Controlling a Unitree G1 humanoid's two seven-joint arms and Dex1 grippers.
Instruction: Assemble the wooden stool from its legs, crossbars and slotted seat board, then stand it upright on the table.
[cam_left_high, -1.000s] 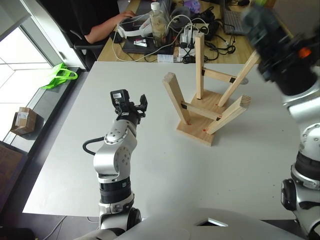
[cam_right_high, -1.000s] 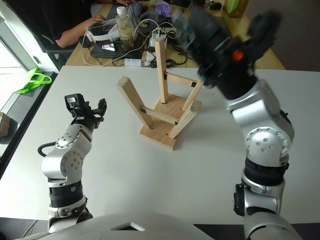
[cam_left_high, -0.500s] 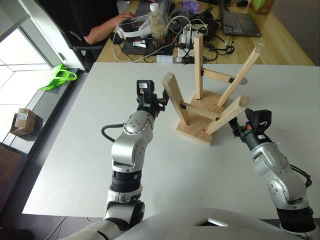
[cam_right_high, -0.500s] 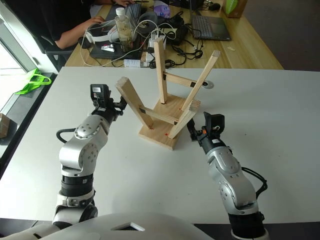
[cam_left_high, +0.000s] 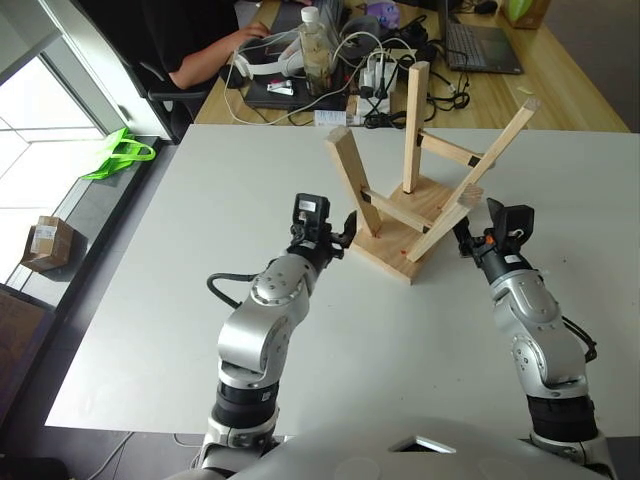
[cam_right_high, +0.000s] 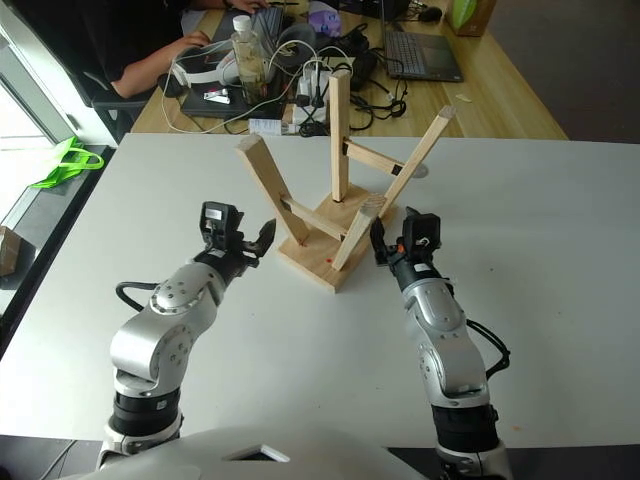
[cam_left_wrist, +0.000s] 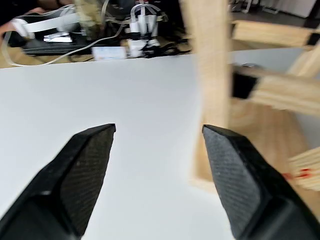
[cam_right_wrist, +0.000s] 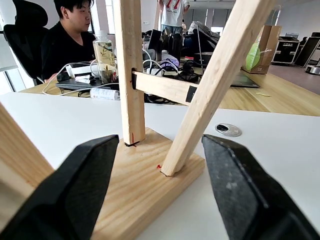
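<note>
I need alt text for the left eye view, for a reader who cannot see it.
A wooden stool stands upside down on a white table, legs pointing up. The left gripper and right gripper, both open, flank its seat board.

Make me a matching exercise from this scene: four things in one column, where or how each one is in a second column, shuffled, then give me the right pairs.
Things
1. stool
2. left gripper
3. right gripper
4. clear bottle

Place or state
a. standing on the wooden desk behind the white table
b. open, on the stool's right side, facing the seat board
c. upside down, resting on its seat board
d. open, beside the stool's left leg

Pairs: 1-c, 2-d, 3-b, 4-a
</note>
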